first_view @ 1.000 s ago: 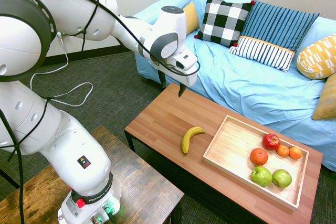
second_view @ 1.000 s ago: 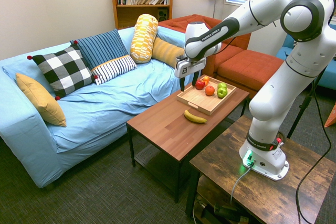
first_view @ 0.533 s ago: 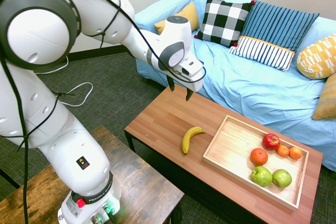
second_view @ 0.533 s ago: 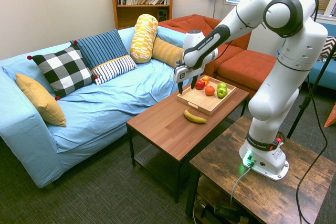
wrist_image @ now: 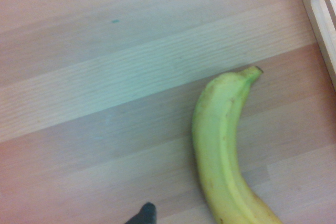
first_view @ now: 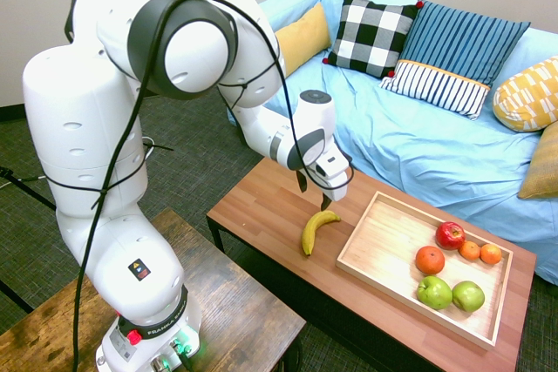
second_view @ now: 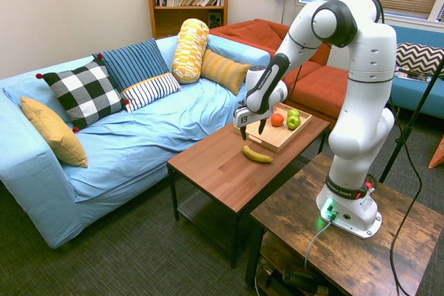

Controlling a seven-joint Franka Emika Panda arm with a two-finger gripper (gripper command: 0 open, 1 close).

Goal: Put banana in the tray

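While the banana (first_view: 317, 230) lies on the worktop (first_view: 261, 202) beside the tray (first_view: 384, 246), the gripper (first_view: 315, 196) hovers above, fingers open; approach step, descent and closing required.

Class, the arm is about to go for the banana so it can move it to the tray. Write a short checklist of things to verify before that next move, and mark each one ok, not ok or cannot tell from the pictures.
1. Gripper open and empty: ok; its two fingers stand apart with nothing between them.
2. Banana free on the table, touching no other fruit: ok.
3. Gripper pointing down near the banana's stem end: ok.
4. Fingers lined up across the banana: cannot tell.
5. Bare room in the tray: ok; the fruit sits at its far end.
6. Banana outside the tray: ok, it lies beside the tray's edge.
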